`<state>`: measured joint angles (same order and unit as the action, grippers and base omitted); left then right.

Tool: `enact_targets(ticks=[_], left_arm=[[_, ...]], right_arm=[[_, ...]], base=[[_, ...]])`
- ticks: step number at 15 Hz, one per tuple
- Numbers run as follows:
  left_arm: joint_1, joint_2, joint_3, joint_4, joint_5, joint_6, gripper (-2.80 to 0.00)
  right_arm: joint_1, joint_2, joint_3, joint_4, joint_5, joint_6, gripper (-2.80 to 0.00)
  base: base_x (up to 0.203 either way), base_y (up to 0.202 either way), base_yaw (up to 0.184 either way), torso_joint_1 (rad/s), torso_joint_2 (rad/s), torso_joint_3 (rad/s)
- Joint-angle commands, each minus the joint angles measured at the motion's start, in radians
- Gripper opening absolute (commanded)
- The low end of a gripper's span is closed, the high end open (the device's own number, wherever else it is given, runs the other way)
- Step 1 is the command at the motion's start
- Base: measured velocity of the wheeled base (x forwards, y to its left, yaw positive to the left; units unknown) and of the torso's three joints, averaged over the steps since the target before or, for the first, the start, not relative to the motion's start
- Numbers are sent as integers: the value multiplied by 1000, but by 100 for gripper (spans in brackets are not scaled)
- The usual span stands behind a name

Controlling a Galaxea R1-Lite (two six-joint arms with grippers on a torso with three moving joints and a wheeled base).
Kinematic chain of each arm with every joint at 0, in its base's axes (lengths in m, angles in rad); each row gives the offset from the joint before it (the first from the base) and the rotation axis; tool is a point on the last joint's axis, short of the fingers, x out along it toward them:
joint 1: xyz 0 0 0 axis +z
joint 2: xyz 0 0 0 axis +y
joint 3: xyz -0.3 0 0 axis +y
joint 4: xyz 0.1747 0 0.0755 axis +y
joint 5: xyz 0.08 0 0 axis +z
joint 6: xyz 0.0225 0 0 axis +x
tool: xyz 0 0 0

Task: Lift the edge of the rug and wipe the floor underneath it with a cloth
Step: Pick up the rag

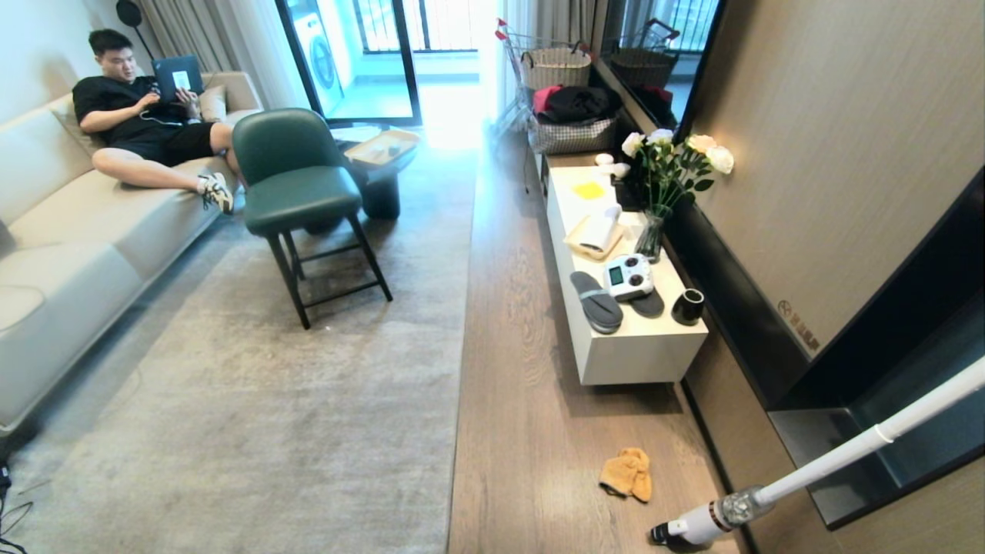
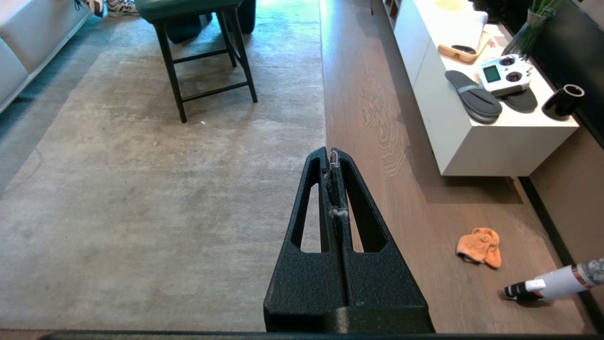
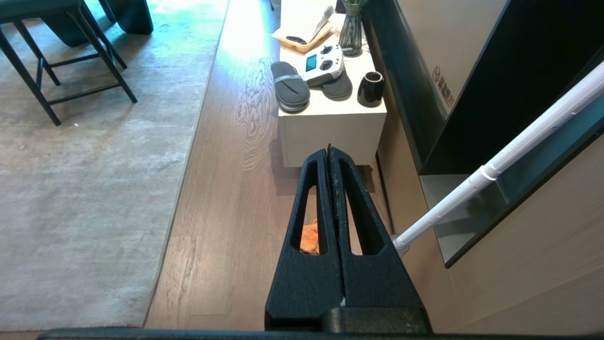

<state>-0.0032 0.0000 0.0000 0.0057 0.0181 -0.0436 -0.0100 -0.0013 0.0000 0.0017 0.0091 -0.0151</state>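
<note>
From where I stand, a person (image 1: 146, 115) lounges on the sofa (image 1: 69, 231) at far left, well clear of the work. Next comes the green chair (image 1: 296, 185), its legs planted on the rug; lift too much and it could rock. The rug edge (image 1: 462, 323) runs straight down the middle of the room, lying flat against the floor (image 1: 523, 385), not yet lifted. The left gripper (image 2: 332, 158) hangs above that border with its fingers pressed together on nothing; a thin binding like that could slip out of a shallow pinch. The right gripper (image 3: 329, 151) is likewise closed and empty, hovering over bare planks with the cloth (image 1: 627, 473) lying crumpled on the wood below it. Just beside the cloth leans a vacuum (image 1: 769, 492); a careless reach could knock it over. The desk (image 1: 623, 323) with its slippers (image 1: 596, 302) stands further back.
</note>
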Motion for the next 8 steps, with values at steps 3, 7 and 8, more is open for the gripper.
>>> enact_targets(ticks=[3, 7, 8], left_arm=[[0, 0, 0, 0, 0, -1, -280], [0, 0, 0, 0, 0, -1, -280], [0, 0, 0, 0, 0, -1, -280]], right_arm=[[1, 1, 0, -2, -24, 30, -280], [-1, 1, 0, -5, -49, 67, -280], [1, 1, 0, -5, -49, 67, -280]], base=[[0, 0, 0, -86, 189, 106], [0, 0, 0, -97, 234, 130], [0, 0, 0, -120, 271, 154]])
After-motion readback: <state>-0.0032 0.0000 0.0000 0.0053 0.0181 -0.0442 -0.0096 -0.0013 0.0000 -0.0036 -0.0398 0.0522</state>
